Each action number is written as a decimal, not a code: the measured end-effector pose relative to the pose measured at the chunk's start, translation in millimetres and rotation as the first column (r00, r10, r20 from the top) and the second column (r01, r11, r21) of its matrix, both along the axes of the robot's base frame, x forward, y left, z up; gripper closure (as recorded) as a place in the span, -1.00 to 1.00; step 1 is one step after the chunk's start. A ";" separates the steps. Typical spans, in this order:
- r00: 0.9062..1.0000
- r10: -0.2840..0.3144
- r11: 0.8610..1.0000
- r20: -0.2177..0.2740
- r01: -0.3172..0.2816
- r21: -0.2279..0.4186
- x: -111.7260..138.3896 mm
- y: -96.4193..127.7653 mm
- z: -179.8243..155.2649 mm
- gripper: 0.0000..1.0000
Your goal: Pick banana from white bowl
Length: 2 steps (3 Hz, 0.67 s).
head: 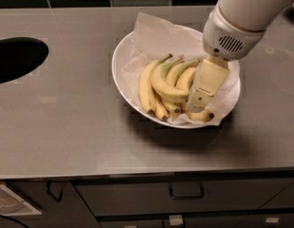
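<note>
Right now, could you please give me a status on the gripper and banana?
Gripper above white bowl, just right of banana. Banana lying in bowl, not lifted. Other bananas packed against it.

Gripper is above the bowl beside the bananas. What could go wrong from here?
The gripper hovers above the white bowl, at the right end of the banana. That banana lies packed among the other bananas, so a grasp may catch two or drag the pile. The paper lining spreads beneath the gripper and might get pinched. An off-centre push could slide the bowl.
</note>
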State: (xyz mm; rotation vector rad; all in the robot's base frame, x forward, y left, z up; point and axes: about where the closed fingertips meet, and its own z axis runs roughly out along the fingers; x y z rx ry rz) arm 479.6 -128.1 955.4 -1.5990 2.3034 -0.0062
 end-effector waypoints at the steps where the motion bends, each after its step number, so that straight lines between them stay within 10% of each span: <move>1: 1.000 0.022 1.000 -0.003 -0.022 0.003 1.9 15.3 -4.9 -1.00; 2: 0.998 0.045 0.999 -0.032 -0.045 0.000 2.1 38.8 -13.8 -1.00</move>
